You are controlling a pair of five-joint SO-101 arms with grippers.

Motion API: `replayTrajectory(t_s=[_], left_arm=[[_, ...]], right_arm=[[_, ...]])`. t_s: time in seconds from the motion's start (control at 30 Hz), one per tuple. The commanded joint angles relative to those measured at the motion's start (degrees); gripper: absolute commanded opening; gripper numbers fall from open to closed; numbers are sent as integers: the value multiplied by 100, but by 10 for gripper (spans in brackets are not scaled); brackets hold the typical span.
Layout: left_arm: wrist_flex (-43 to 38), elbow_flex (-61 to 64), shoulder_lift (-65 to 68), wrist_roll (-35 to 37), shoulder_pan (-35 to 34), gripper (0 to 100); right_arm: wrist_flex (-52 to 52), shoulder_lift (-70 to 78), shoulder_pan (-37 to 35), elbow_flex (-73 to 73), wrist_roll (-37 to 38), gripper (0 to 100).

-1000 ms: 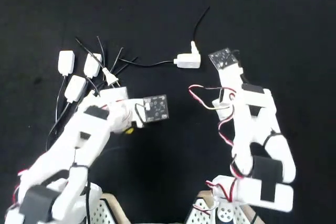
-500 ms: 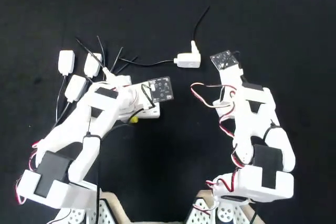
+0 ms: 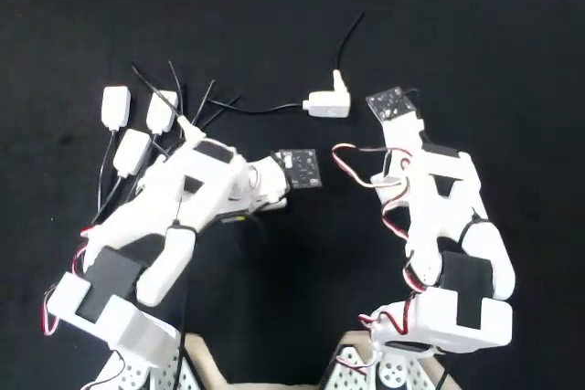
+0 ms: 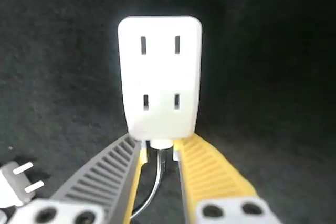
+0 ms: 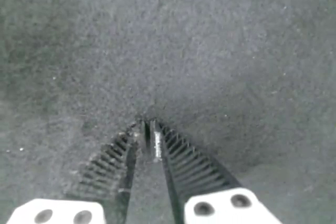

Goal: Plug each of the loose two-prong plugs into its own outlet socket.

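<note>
I have the left gripper (image 4: 157, 148) pinched on the cord end of the outlet block (image 4: 160, 77), and the right gripper (image 5: 147, 132) closed on nothing near another block with a plug (image 3: 326, 104) already in it, so I fear so narrow a hold may let it swivel.

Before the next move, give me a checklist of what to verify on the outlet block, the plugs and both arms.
1. Left gripper shut on the outlet block at its cord end: ok.
2. Block's slots all empty: ok.
3. Right gripper free, fingers shut on nothing: ok.
4. Loose plug lying beside the left arm: ok.
5. Which way that plug's prongs point: right, in the left wrist view.
6. Any plug seated in a socket: ok, one already.
</note>
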Motion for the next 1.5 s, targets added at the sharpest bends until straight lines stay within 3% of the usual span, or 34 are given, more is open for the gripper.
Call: replayTrajectory(t_s=[0.0, 0.13, 0.3, 0.5, 0.6, 0.77, 0.83, 1.07, 1.3, 1.47], left_arm=[[1213, -549, -53, 53, 22, 45], [1908, -611, -105, 624, 13, 28], [1978, 48, -862, 1196, -92, 29], [1969, 1613, -3086, 1890, -163, 29], [1969, 2334, -4440, 2127, -602, 29], [1960, 3292, -5881, 1908, -1921, 29], [1960, 3635, -6110, 1679, -2079, 29], [1802, 4391, -6637, 1521, -1692, 45], [1793, 4532, -7481, 1459, -1578, 219], [2163, 4470, -8387, 1477, -1587, 290]], right_arm=[[-114, 31, 114, -233, -44, 32], [-114, 31, 114, -233, -44, 32], [-114, 40, 114, -233, -44, 32], [-114, 40, 105, -233, -53, 32], [-114, 40, 105, -233, -62, 32], [-97, 40, 79, -233, -70, 32], [-97, 40, 79, -233, -79, 32], [-88, 48, 79, -233, -79, 32], [-79, 48, 79, -224, -79, 32], [-79, 4, 79, -224, -79, 32]])
